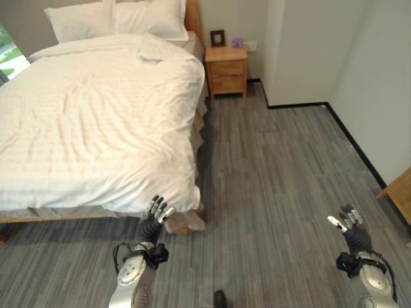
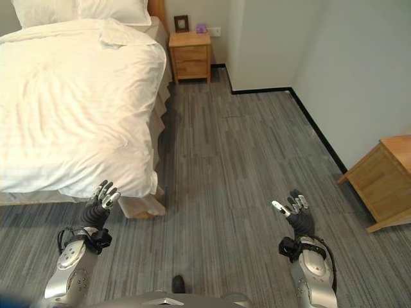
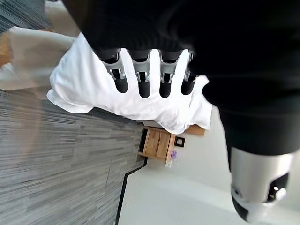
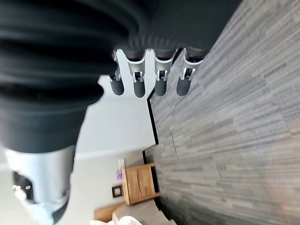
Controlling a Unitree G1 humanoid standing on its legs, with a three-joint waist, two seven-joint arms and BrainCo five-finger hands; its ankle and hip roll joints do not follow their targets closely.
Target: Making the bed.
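Note:
A white duvet covers the bed in wrinkles and hangs over its near corner, with a small fold near the head. Two white pillows lie against the headboard. My left hand is open, fingers straight, just in front of the duvet's hanging corner and holding nothing. In the left wrist view its fingers point at the white duvet. Over bare floor to the right my right hand is open, well away from the bed. Its fingers are straight and empty in its wrist view.
A wooden nightstand stands beside the bed's head with a small frame and a purple item on top. A white wall corner juts out at the right. Another wooden cabinet sits at the far right. Grey plank floor lies between.

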